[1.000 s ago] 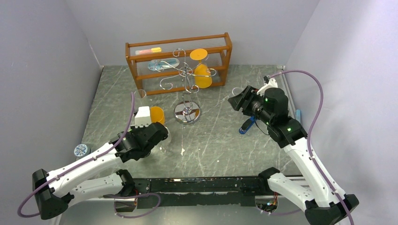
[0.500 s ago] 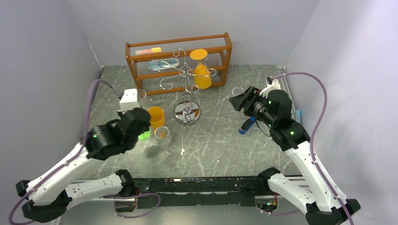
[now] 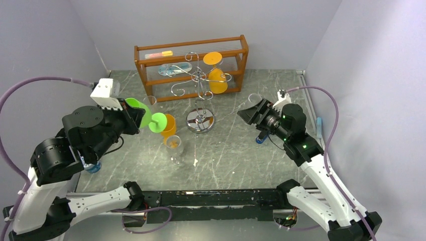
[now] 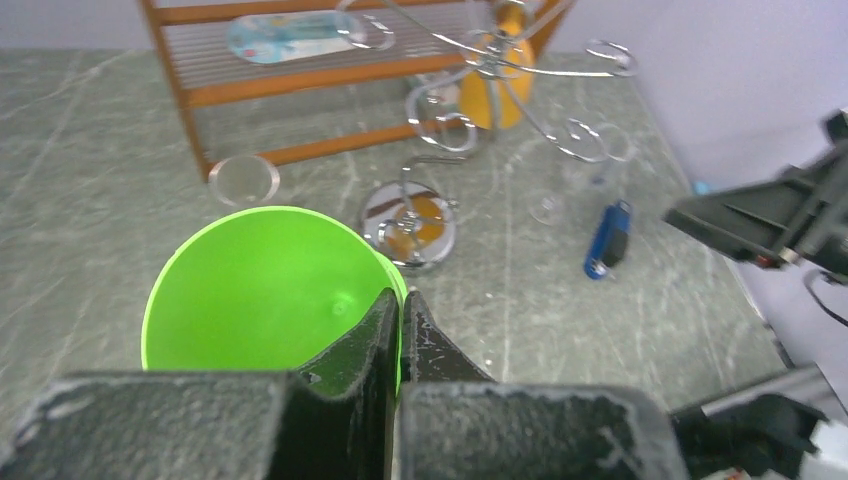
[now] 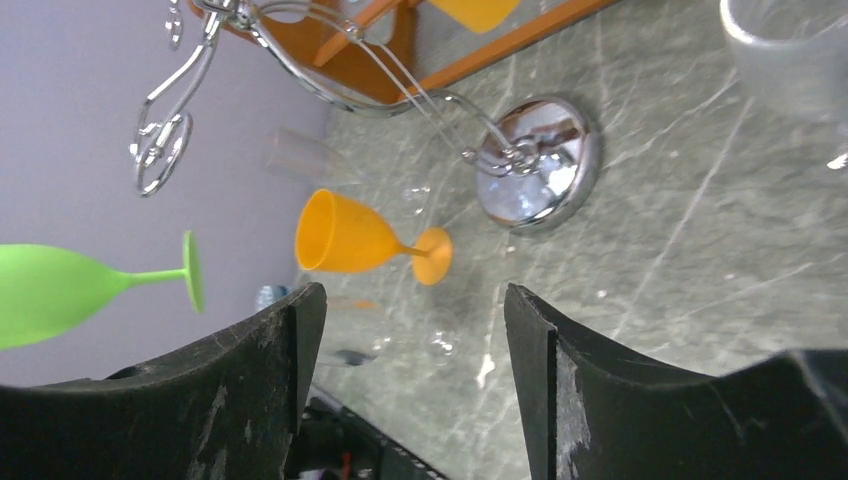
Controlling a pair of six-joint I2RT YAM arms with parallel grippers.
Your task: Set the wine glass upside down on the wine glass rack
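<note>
My left gripper (image 3: 131, 114) is shut on the rim of a green wine glass (image 3: 140, 112), held above the table's left side. The glass lies on its side, with its foot (image 3: 158, 122) pointing towards the rack. In the left wrist view the fingers (image 4: 401, 310) pinch the green bowl's edge (image 4: 260, 290). The silver wire rack (image 3: 200, 83) stands at centre back on a round shiny base (image 3: 200, 121). An orange glass (image 3: 216, 75) hangs upside down on it. My right gripper (image 3: 249, 113) is open and empty right of the rack (image 5: 535, 165).
An orange-brown wooden shelf (image 3: 191, 65) stands behind the rack. An orange glass (image 3: 168, 125) and a clear wine glass (image 3: 174, 145) stand left of the base. A clear tumbler (image 3: 149, 101), another clear glass (image 3: 255, 99) and a blue object (image 4: 607, 238) are on the table.
My left arm has risen and swung back left, lifting the green glass off the table and tipping it onto its side. My right gripper has shifted slightly left.
</note>
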